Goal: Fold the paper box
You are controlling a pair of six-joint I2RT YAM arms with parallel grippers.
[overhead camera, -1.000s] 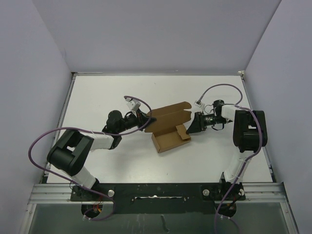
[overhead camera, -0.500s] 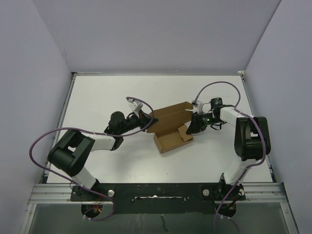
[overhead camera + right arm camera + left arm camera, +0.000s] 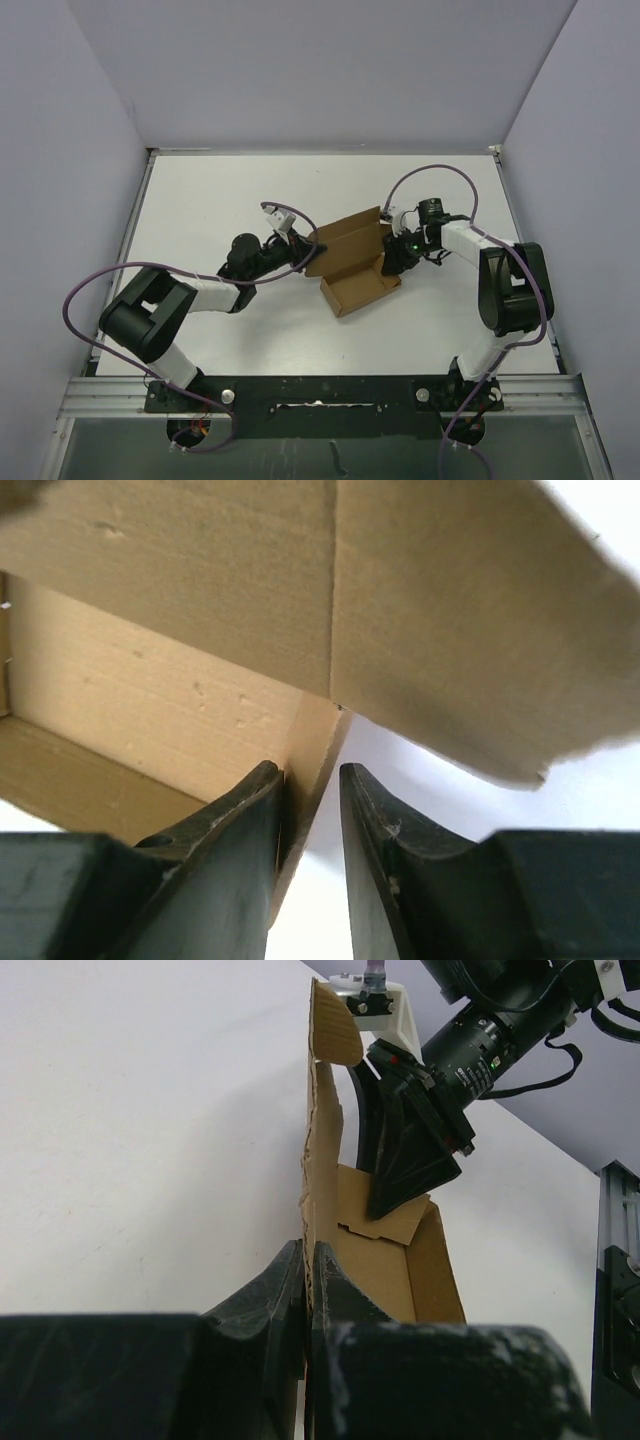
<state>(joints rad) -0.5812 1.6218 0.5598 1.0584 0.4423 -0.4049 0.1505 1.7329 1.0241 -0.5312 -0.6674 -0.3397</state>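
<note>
The box (image 3: pixel 352 268) is made of plain brown corrugated cardboard, matte and unprinted, with a ragged die-cut edge and a rounded tab at the far end of its tall back panel. It is half formed: a shallow rectangular tray lies flat on the smooth white table (image 3: pixel 220 200), and the back panel stands raised along its far side. The box lies between the two claws, just right of the left one and just left of the right one. The left claw (image 3: pixel 308 1258) is pressed fully together on the near end of the upright panel, whose thin edge is pinched between the black, scuffed fingers (image 3: pixel 268 1290). The left arm is stretched low over the table and reaches rightward. The right claw (image 3: pixel 308 780) is set narrowly astride a short end wall of the tray. One tapered finger (image 3: pixel 240 830) lies against the inner face and the other just outside. The wall is not yet clamped. The right arm is bent at the elbow to the right, with its forearm turned back leftward and angled down to the box.
</note>
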